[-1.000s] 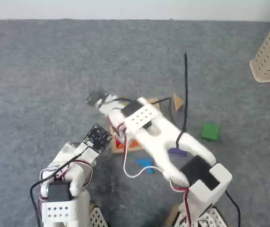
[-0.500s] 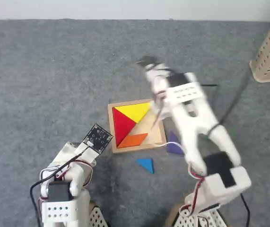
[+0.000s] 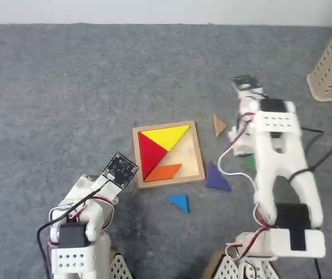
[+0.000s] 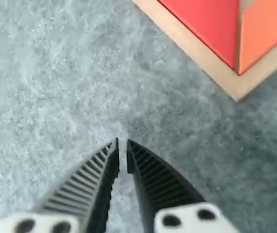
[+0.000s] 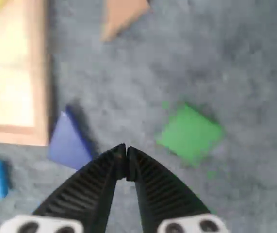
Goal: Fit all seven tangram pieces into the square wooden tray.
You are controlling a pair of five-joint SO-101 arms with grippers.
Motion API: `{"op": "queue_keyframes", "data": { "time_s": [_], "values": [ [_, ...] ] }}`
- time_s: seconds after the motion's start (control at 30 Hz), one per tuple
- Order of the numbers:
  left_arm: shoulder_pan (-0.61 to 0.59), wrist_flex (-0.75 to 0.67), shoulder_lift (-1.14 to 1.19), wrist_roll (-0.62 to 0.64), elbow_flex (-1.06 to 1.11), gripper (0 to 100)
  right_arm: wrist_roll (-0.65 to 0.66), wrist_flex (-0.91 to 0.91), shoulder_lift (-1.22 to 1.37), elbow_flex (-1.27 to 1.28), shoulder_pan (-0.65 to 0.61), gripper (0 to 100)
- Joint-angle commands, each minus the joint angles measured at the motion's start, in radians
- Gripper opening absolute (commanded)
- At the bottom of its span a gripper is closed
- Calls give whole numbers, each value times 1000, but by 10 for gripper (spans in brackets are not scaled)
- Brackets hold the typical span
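While left gripper [image 4: 122, 145] and right gripper [image 5: 126, 150], two total, hang pinched together, empty, one tray [image 3: 190, 154] sits on carpet [image 3: 67, 87]. Three pieces inside: yellow triangle [image 3: 166, 137], red triangle [image 3: 149, 154], orange piece [image 3: 164, 172]. Four loose nearby: purple triangle [image 3: 216, 177], green square [image 5: 190, 132], blue triangle [image 3: 179, 202], tan triangle [image 3: 218, 124].

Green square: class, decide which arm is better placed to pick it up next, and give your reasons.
Right. The right tool hangs shut just beside the green square; the left tool sits shut over carpet at the tray, on its opposite side.
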Motion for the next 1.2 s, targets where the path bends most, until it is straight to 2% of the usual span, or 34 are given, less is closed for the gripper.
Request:
{"op": "queue_keyframes", "data": {
  "time_s": [0.0,0.07,0.2,0.47,0.67,0.87,1.17],
  "values": [
    [2,6,-17,-3,-10,24,87,-1,-64,-15,82,119],
    [3,6,-17,-3,-10,24,135,5,-59,-17,102,162],
    [3,6,-17,-3,-10,24,152,-2,-54,-20,94,176],
    [3,6,-17,-3,-10,24,104,-1,-31,-180,-39,177],
    [-2,6,-17,-3,-10,24,77,33,217,-500,-171,174],
    [-2,6,-17,-3,-10,24,78,102,490,-815,-183,173],
    [-2,6,-17,-3,-10,24,89,102,674,-911,-188,173]
  ]
}}
